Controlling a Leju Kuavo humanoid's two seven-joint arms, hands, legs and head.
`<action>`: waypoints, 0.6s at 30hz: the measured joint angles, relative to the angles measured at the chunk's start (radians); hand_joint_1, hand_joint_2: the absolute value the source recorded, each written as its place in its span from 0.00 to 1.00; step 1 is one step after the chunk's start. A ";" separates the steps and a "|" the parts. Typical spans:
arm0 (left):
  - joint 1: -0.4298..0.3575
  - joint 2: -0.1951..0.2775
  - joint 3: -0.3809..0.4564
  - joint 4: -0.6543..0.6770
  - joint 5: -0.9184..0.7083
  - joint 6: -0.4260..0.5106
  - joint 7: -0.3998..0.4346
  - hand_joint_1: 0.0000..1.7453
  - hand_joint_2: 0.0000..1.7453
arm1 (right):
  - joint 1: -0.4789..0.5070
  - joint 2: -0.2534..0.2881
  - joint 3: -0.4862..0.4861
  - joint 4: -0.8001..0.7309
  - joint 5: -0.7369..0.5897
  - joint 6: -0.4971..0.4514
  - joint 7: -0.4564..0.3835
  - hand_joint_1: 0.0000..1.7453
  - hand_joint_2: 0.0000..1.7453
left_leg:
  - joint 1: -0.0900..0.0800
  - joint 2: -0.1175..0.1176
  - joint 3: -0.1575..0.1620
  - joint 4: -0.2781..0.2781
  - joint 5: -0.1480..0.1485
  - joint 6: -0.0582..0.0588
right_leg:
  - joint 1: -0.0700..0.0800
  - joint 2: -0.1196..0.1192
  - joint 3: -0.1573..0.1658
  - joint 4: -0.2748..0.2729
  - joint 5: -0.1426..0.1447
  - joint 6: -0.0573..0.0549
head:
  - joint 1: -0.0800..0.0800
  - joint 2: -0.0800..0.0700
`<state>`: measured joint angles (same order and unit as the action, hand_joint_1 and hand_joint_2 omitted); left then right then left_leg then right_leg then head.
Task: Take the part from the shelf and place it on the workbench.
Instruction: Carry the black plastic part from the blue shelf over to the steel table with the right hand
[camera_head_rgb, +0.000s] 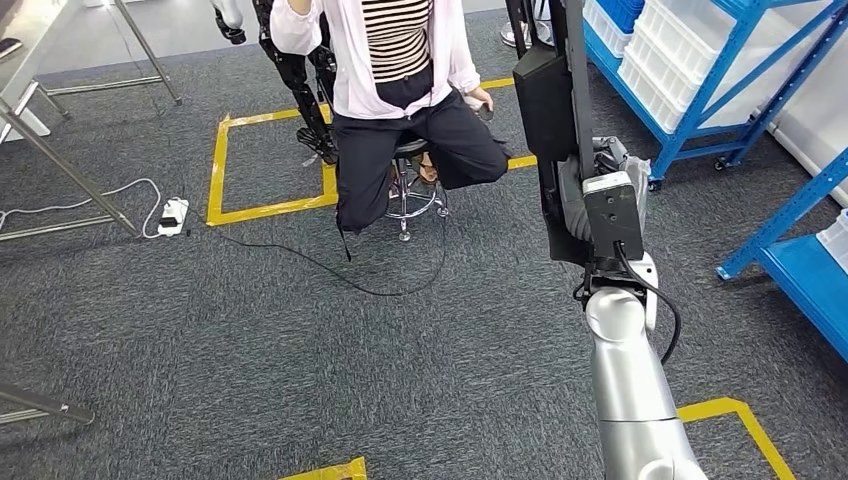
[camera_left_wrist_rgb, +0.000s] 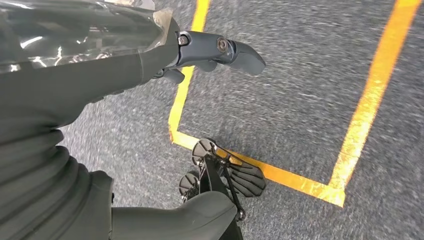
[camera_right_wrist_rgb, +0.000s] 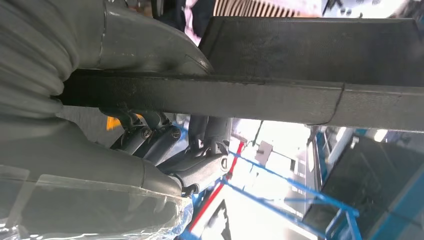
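A long black part (camera_head_rgb: 548, 110), a bar with a flat boxy section, stands upright in my right hand (camera_head_rgb: 598, 195), at the right of the head view and above the carpet. From the right wrist camera the bar of the part (camera_right_wrist_rgb: 280, 97) crosses the picture, with the thumb on one side and the dark fingers (camera_right_wrist_rgb: 192, 150) curled round the other. My left hand (camera_left_wrist_rgb: 150, 65) hangs over the grey carpet with its fingers stretched out, the thumb apart and nothing in it.
A person (camera_head_rgb: 400, 80) sits on a stool (camera_head_rgb: 410, 190) straight ahead, with yellow floor tape (camera_head_rgb: 218, 170) on either side. Blue shelves (camera_head_rgb: 720, 70) with white bins stand at the right. A cable and a power strip (camera_head_rgb: 172, 215) lie on the floor. Metal table legs (camera_head_rgb: 70, 170) are at the left.
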<state>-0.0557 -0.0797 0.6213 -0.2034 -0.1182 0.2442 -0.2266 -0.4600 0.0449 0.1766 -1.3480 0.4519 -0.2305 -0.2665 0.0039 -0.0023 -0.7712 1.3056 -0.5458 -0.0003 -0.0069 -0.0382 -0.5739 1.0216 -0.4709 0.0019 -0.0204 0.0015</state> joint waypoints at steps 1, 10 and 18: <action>0.001 -0.001 0.001 0.000 0.000 0.000 0.000 0.00 1.00 | 0.001 0.000 0.000 0.001 -0.001 0.000 0.000 1.00 1.00 | -0.001 0.001 0.010 -0.019 0.017 0.005 | 0.003 -0.011 0.001 0.000 -0.001 -0.001 | 0.000 0.000; -0.001 -0.001 0.005 0.000 -0.006 0.001 0.002 0.00 1.00 | 0.002 0.005 0.000 0.000 -0.009 0.000 -0.015 1.00 1.00 | -0.024 0.028 0.158 -0.306 0.126 0.058 | 0.016 -0.049 -0.001 0.019 -0.025 0.007 | 0.003 0.000; -0.004 -0.004 0.005 0.000 -0.010 0.000 0.000 0.00 1.00 | 0.025 -0.008 -0.004 -0.001 -0.011 0.000 -0.018 1.00 1.00 | -0.004 -0.082 0.165 -0.310 0.136 0.052 | -0.018 0.050 -0.067 0.150 -0.057 0.055 | 0.011 0.000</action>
<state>-0.0596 -0.0837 0.6260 -0.2033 -0.1287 0.2443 -0.2264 -0.4351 0.0373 0.1722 -1.3489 0.4404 -0.2310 -0.2846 0.0001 -0.0841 -0.6061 0.9951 -0.4102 0.0512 -0.0249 0.0119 -0.6412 1.1713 -0.5282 0.0566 -0.0093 0.0015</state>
